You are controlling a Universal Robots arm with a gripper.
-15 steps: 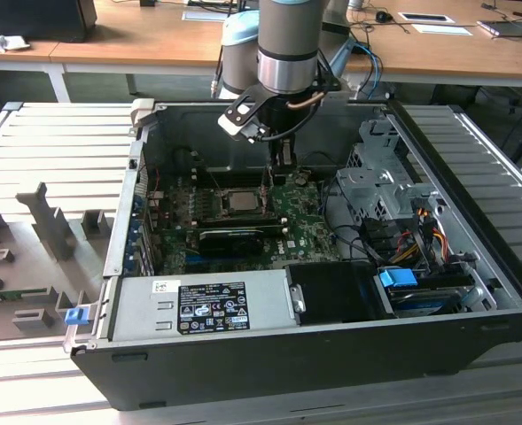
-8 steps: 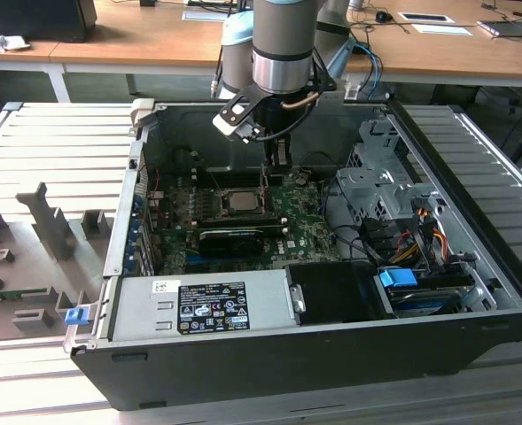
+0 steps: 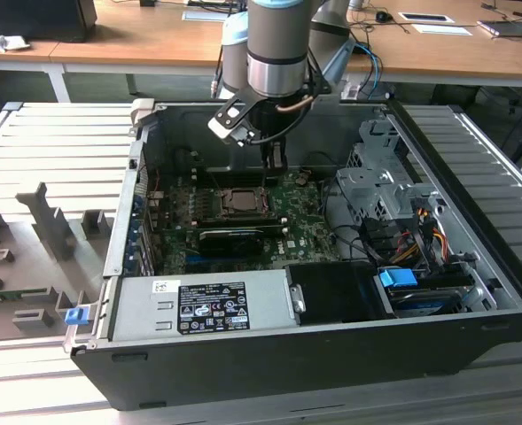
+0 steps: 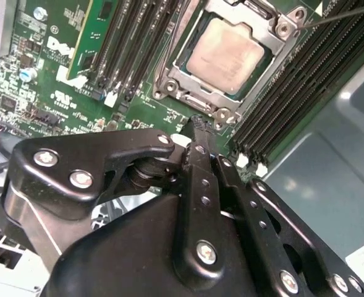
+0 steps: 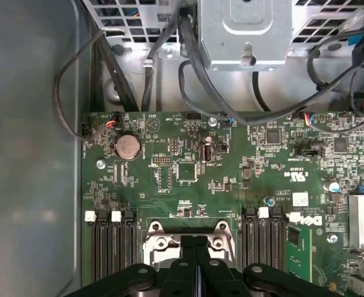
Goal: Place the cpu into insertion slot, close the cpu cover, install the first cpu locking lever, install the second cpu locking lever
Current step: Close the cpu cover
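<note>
The black pincer (image 4: 197,124), its fingers pressed together on nothing, hangs just beside the square, silvery-rimmed insertion slot (image 4: 163,83) on the green circuit board (image 4: 52,80). The pale silver-grey square cpu (image 4: 228,52) lies in that slot, framed by the thin silvery metal cpu cover (image 4: 279,49).

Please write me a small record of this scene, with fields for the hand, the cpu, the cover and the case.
hand: shut, nothing between the fingers, low over the board beside the socket
cpu: lies flat, metal top showing through the cover's window
cover: appears to be down, framing the cpu
case: open on top, arm reaching in from above
</note>
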